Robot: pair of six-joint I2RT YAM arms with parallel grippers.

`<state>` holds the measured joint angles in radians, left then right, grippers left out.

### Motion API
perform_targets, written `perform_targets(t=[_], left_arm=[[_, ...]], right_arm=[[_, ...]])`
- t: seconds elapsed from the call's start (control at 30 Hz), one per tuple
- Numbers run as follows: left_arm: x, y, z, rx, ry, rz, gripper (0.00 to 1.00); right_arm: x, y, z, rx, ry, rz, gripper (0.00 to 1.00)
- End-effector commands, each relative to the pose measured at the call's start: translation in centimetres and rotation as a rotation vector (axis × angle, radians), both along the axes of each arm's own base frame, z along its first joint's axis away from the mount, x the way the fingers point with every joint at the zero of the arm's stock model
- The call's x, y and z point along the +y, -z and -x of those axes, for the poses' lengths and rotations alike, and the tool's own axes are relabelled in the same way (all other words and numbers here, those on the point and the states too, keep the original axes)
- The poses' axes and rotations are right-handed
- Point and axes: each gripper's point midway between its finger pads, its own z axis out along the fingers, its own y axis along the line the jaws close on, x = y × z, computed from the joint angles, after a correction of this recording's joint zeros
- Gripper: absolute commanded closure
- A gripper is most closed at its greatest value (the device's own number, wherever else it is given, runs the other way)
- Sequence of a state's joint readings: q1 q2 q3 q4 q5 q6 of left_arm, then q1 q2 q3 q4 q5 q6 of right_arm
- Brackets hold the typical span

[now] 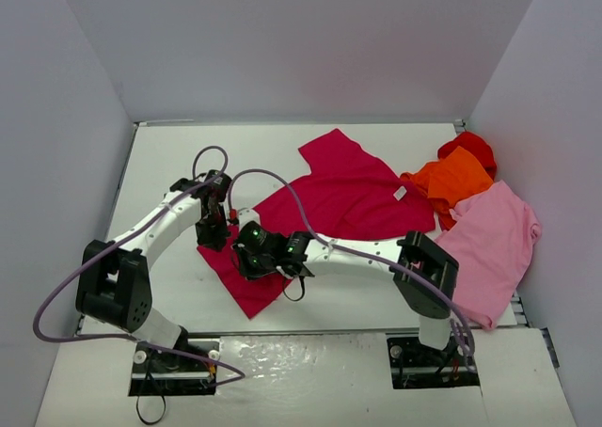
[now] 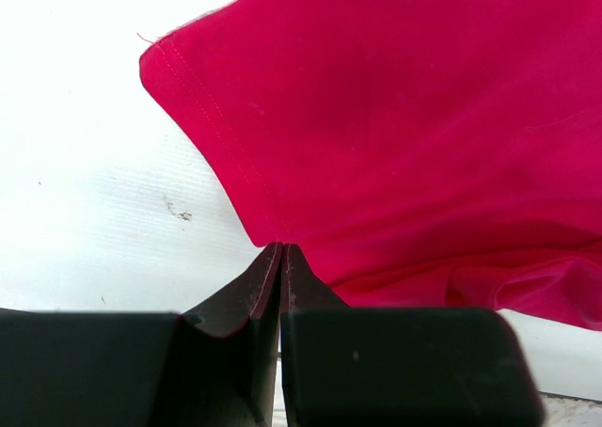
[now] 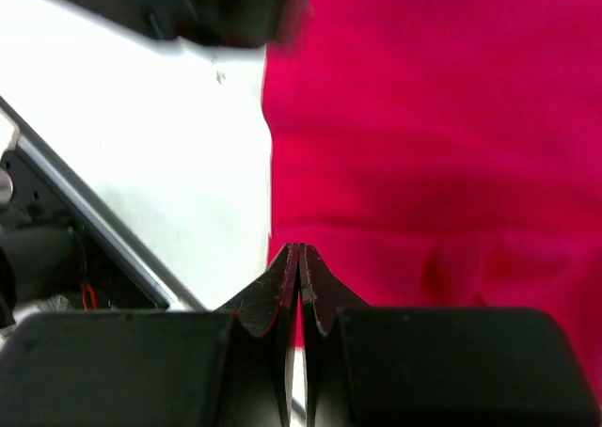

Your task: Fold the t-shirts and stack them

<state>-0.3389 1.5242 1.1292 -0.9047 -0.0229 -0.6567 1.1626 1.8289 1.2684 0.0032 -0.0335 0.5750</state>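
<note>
Black jaws of the left gripper (image 1: 213, 237) are pressed together on the hemmed left edge of the crimson shirt (image 1: 343, 197), low over the white table (image 1: 169, 164). Just to its right, the right gripper (image 1: 246, 256) is likewise closed, empty, over the same shirt near its front corner. The shirt lies spread and rumpled across the middle of the table, with a small white tag (image 1: 400, 193) on its right side. At the far right a crumpled orange shirt (image 1: 458, 181) touches a bright red shirt (image 1: 470, 147) behind it, and a pink shirt (image 1: 494, 239) lies spread in front.
</note>
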Motion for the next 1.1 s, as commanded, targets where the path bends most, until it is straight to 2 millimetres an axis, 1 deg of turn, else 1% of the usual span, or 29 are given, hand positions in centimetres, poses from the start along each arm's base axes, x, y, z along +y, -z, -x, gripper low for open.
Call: perform_targets(t=[0.0, 0.07, 0.13, 0.17, 0.23, 0.27, 0.3, 0.33, 0.43, 0.53, 0.7, 0.77, 0.9, 1.03, 1.07], left_arm=[[0.1, -1.0, -0.4, -0.041, 0.007, 0.009, 1.00], [0.2, -1.0, -0.2, -0.036, 0.015, 0.004, 1.00], [0.6, -1.1, 0.0, -0.034, 0.022, -0.011, 1.00], [0.7, -1.1, 0.1, -0.034, 0.023, -0.019, 1.00], [0.9, -1.3, 0.1, -0.033, 0.025, -0.024, 1.00], [0.9, -1.3, 0.1, -0.037, 0.024, -0.022, 1.00], [0.8, -1.4, 0.1, -0.039, 0.023, -0.019, 1.00], [0.7, -1.4, 0.1, -0.040, 0.023, -0.013, 1.00], [0.2, -1.4, -0.2, -0.048, 0.021, 0.011, 1.00], [0.0, -1.4, -0.4, -0.048, 0.020, 0.021, 1.00], [0.2, -1.6, -0.2, -0.049, 0.018, 0.013, 1.00], [0.3, -1.4, 0.1, -0.040, 0.019, 0.009, 1.00], [0.4, -1.0, 0.2, -0.027, 0.018, 0.003, 1.00], [0.4, -1.0, 0.3, -0.026, 0.017, 0.001, 1.00], [0.4, -1.0, 0.2, -0.026, 0.018, 0.000, 1.00]], right_arm=[[2.3, -2.1, -2.2, -0.053, -0.032, -0.028, 1.00], [1.2, -1.7, -2.6, -0.039, -0.020, 0.008, 0.95], [-1.0, -0.8, -2.2, -0.015, 0.003, 0.035, 0.70], [-2.4, -0.2, -1.7, 0.002, 0.015, 0.050, 0.61], [-4.8, 0.7, -1.1, 0.030, 0.054, 0.073, 0.57], [-6.3, 1.2, -0.8, 0.043, 0.077, 0.084, 0.57], [-7.4, 1.4, -0.7, 0.049, 0.102, 0.087, 0.56], [-8.0, 1.2, -0.6, 0.049, 0.125, 0.082, 0.56], [-9.2, 2.1, 0.1, 0.073, 0.147, 0.090, 0.56], [-9.2, 2.6, 0.3, 0.081, 0.151, 0.084, 0.56], [-8.6, 3.3, 0.2, 0.085, 0.133, 0.085, 0.56], [-7.8, 3.4, -0.1, 0.079, 0.120, 0.071, 0.56], [-6.9, 4.1, -0.1, 0.089, 0.097, 0.070, 0.56], [-6.5, 4.7, -0.1, 0.094, 0.084, 0.071, 0.57], [-6.5, 4.8, -0.1, 0.097, 0.083, 0.074, 0.59]])
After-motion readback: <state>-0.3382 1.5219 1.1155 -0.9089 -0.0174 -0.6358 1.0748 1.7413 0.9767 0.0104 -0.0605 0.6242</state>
